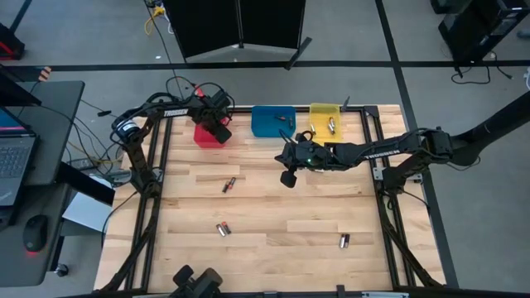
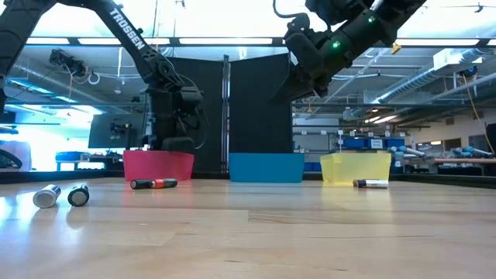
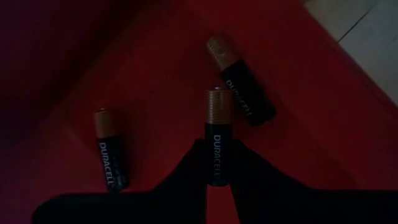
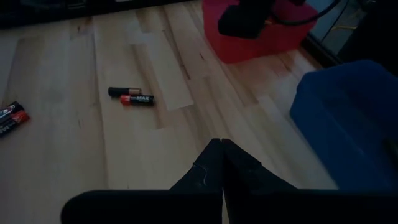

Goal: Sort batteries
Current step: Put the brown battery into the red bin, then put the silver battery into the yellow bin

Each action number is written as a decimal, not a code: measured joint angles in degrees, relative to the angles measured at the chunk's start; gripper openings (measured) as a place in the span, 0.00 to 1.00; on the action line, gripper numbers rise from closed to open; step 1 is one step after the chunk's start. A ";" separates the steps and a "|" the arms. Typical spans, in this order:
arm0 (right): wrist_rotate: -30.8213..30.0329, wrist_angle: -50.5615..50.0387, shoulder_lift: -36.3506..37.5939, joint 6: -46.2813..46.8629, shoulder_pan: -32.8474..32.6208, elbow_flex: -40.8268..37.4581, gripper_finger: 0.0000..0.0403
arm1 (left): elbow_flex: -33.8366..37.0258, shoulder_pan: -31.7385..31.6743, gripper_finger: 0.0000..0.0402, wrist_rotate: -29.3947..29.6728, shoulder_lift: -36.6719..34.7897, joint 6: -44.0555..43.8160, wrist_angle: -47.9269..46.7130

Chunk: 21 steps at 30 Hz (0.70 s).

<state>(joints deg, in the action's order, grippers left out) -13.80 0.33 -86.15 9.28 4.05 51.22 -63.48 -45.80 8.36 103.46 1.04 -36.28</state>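
While the left end effector (image 3: pixel 217 177) is hanging inside the red bin (image 3: pixel 155 56), it is pinching an upright copper-topped battery (image 3: pixel 218 134) between its two fingers. Two more batteries are lying on the bin floor, one (image 3: pixel 111 149) off to one side of the held cell and one (image 3: pixel 241 96) just beyond it, tilted. The right end effector (image 4: pixel 222 163) is hovering above the desk (image 1: pixel 273 207) with its fingers clenched together and nothing between them; the blue bin (image 1: pixel 272 121) is sitting just beyond it and the yellow bin (image 1: pixel 325 118), with cells inside, beside that. Ahead of the right end effector, a pair of batteries (image 4: pixel 130 96) is lying side by side on the desk, between it and the red bin. Other cells (image 1: pixel 222 228) and one more (image 1: pixel 344 241) are lying well apart from both end effectors.
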 joint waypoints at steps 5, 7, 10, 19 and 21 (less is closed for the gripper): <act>0.00 -0.02 0.00 0.25 0.00 0.00 0.02 | 0.00 0.00 0.22 0.00 0.00 0.81 -0.08; 0.00 -0.03 0.00 0.26 0.00 0.00 0.02 | 0.00 0.00 0.25 0.14 -0.38 1.25 -0.06; 0.00 -0.03 0.00 0.26 0.00 0.00 0.02 | 0.00 -0.02 0.27 0.69 -1.88 1.38 0.07; 0.00 -0.04 0.02 0.06 0.31 0.07 0.02 | 0.00 0.21 0.27 3.11 -8.60 0.97 0.67; 0.17 -1.07 0.22 0.17 0.31 0.44 0.03 | 0.00 0.54 0.27 3.37 -10.39 0.46 1.00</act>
<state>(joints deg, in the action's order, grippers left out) -13.63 -0.74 -85.93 9.45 4.36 51.66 -63.48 -45.26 11.73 93.07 1.50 -35.28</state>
